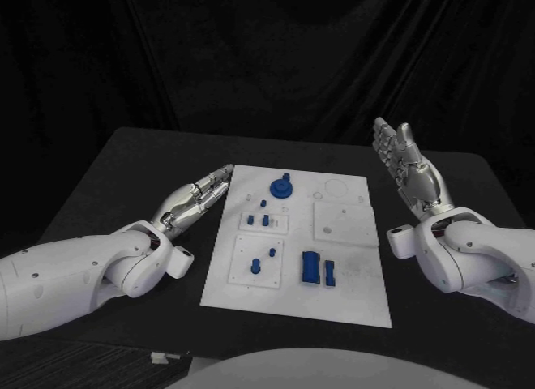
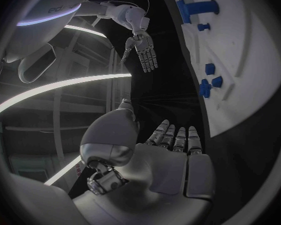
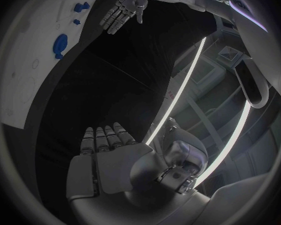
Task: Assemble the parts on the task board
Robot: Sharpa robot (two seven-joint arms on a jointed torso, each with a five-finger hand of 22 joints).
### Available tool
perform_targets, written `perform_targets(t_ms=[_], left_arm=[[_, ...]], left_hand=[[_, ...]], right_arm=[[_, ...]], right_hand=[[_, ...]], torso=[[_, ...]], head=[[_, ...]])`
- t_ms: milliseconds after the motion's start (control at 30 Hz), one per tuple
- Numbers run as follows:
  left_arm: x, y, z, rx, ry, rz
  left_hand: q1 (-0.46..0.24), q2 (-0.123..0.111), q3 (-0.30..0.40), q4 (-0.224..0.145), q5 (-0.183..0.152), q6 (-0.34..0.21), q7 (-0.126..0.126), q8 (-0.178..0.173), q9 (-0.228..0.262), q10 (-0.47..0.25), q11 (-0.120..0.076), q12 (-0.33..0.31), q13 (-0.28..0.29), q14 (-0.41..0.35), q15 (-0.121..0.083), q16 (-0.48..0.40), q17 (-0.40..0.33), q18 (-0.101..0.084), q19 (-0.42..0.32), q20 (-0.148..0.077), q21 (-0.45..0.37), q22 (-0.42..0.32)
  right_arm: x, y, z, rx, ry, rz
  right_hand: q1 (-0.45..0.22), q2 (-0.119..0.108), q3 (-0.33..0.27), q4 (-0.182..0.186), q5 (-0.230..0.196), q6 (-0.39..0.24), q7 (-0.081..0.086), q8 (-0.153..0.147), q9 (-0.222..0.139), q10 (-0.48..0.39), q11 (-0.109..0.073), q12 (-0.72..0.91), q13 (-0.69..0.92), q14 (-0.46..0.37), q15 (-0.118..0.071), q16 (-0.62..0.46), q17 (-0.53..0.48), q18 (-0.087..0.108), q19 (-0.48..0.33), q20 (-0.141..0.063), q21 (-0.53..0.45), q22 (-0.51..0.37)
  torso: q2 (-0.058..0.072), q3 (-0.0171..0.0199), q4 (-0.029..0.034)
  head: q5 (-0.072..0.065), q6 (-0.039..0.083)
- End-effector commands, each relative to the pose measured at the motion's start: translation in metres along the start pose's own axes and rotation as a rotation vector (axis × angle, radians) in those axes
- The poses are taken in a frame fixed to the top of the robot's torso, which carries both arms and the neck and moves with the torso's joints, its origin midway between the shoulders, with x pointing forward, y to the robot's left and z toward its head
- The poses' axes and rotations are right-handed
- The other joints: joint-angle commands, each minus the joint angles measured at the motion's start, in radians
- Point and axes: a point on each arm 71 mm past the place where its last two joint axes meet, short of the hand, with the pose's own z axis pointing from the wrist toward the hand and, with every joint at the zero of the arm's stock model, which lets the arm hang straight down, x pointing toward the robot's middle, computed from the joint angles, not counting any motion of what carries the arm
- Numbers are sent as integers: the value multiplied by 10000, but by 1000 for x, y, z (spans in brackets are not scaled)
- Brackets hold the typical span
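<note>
The risk here, as I judge it, lies in how small the blue parts are against two broad hands. Several parts sit close together, so a hand reaching in for one could nudge its neighbour out of place or tip the upright round piece [image 1: 283, 187]. The board [image 1: 349, 275] lies loose on the black table [image 1: 127, 162] as far as I can tell, so a sideways push from a finger might slide the whole plate.

The left hand [image 1: 198, 198] is raised just beside the board's far-left corner, fingers stretched out straight and close together, pointing away from the robot; it holds nothing. The round piece stands across from its fingertips toward the other arm. The small parts [image 1: 259, 219] sit just to the inner side of this hand, and two longer blocks [image 1: 315, 268] lie back toward its wrist, further in on the board.

The right hand [image 1: 405, 166] is raised off the table beside the board's far-right corner, fingers extended upward and slightly spread, palm turned inward; it also holds nothing. The board's bare recessed squares [image 1: 344, 220] lie nearest to it, and all the blue parts are on the far side of the board from this hand.

Whether the parts are already seated as wanted or waiting to be placed, I cannot tell.
</note>
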Motion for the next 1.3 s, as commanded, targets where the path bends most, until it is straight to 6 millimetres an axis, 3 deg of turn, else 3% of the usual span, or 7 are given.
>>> perform_targets(t_ms=[33, 100, 133, 300, 533, 900, 1300], left_arm=[[0, -6, 13, -188, -1335, -168], [2, -12, 23, -221, -1908, -325], [4, -15, 29, -252, -2204, -417], [14, -32, 54, -581, -3741, -1022], [22, -44, 72, -1027, -4848, -1599], [24, -47, 74, -1125, -5036, -1710], [24, -47, 74, -1125, -5036, -1710]], left_hand=[[-2825, -356, 603, -633, -323, -530, 18, -152, -154, -83, 197, -355, -130, 14, 158, -142, -71, -438, -24, 86, -93, -99], [-3337, -409, 795, -824, -1074, -533, 18, -152, -154, -83, 197, -416, -130, 14, 158, -142, -71, -439, -24, 86, -93, -99], [-3541, -1116, 795, -824, -1074, -583, 18, -152, -154, -83, 197, -436, -130, 14, 158, -142, -71, -439, -24, 86, -93, -99], [-4539, -1116, 1006, -1036, -1074, -781, 18, -152, -154, -83, 197, -1183, -130, 14, 158, -142, -71, -439, -24, 86, -93, -99], [-5596, -1116, 1180, -1210, -1074, -957, 18, -152, -154, -83, 197, -1183, -130, 14, 158, -142, -71, -440, -24, 86, -93, -99], [-6758, -1116, 2007, -2106, -1074, -1767, 18, -152, -154, -83, 197, -1183, -130, 14, 158, -142, -71, -439, -24, 86, -93, -99], [-7670, -1116, 2007, -2106, -1074, -1767, 18, -152, -154, -83, 197, -1183, -130, 14, 158, -142, -71, -440, -24, 86, -93, -99]], right_arm=[[2, -9, 10, 961, -786, 692], [7, -12, 19, 1309, -1146, 1133], [10, -13, 24, 1485, -1319, 1355], [23, -19, 41, 2290, -2040, 2365], [31, -22, 50, 2761, -2415, 2948], [31, -22, 50, 2765, -2417, 2952], [31, -22, 50, 2765, -2417, 2952]], right_hand=[[-798, -17, 27, 0, -97, -176, -41, -143, -51, -105, -1, -145, -38, -79, -27, -83, -35, -80, -69, -17, -152, -21], [-798, -17, 27, 0, -97, -176, -41, -143, -51, -105, -1, -145, -38, -79, -27, -83, -35, -80, -69, -17, -152, -21], [-798, -17, 27, 0, -97, -176, -41, -143, -51, -105, -1, -145, -38, -79, -27, -83, -35, -80, -69, -17, -152, -21], [-798, -17, 27, 0, -97, -176, -41, -143, -51, -105, -1, -145, -38, -79, -27, -83, -35, -80, -69, -17, -152, -21], [-798, -17, 27, 0, -97, -176, -41, -143, -51, -105, -1, -145, -38, -79, -27, -83, -35, -80, -69, -17, -152, -21], [-798, -17, 27, 0, -97, -176, -41, -143, -51, -105, -1, -145, -38, -79, -27, -83, -35, -80, -69, -17, -152, -21], [-798, -17, 27, 0, -97, -176, -41, -143, -51, -105, -1, -145, -38, -79, -27, -83, -35, -80, -69, -17, -152, -21]], torso=[[-202, 107, -132], [-310, 166, -202], [-367, 197, -239], [-671, 363, -437], [-904, 490, -589], [-944, 512, -615], [-944, 512, -615]], head=[[-81, 408], [-136, 692], [-165, 840], [-319, 1635], [-437, 2246], [-457, 2351], [-457, 2351]])
